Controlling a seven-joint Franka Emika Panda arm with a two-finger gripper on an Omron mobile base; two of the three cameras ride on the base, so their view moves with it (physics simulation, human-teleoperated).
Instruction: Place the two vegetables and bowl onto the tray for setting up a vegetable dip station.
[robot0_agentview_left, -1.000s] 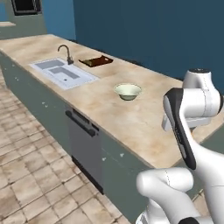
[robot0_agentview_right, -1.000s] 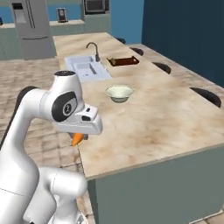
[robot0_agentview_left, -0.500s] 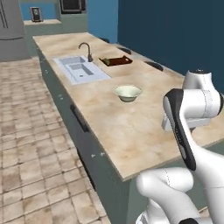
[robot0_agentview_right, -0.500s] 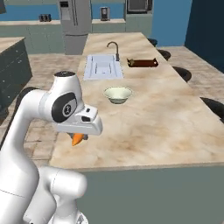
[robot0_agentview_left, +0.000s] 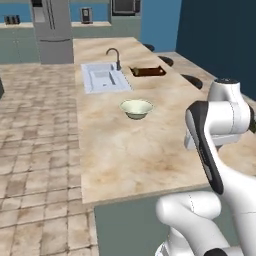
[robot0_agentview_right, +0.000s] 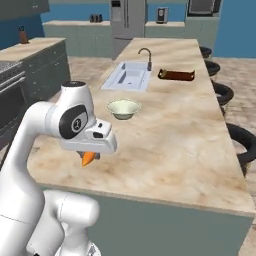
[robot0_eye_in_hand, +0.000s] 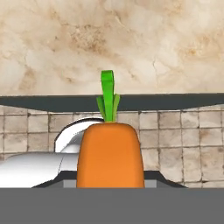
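One of the vegetables, an orange carrot (robot0_eye_in_hand: 110, 155) with a green stem, is held in my gripper (robot0_agentview_right: 90, 154), which is shut on it. The carrot (robot0_agentview_right: 87, 159) is held roughly level over the floor, just short of the counter's near edge. The pale bowl (robot0_agentview_left: 136, 108) (robot0_agentview_right: 123, 108) stands upright in the middle of the counter, ahead of the gripper. The dark reddish-brown tray (robot0_agentview_left: 148, 72) (robot0_agentview_right: 176, 75) lies further back, to the right of the sink.
A grey sink (robot0_agentview_left: 104, 78) (robot0_agentview_right: 128, 76) with a faucet (robot0_agentview_right: 146, 54) is set into the far part of the counter. Dark stools (robot0_agentview_right: 221, 93) line the counter's right side. Tiled floor lies to the left, with a fridge and cabinets at the back wall.
The whole scene has swung in both base views, so the base has turned along the counter. The carrot stays in the shut gripper and the arm keeps its pose.
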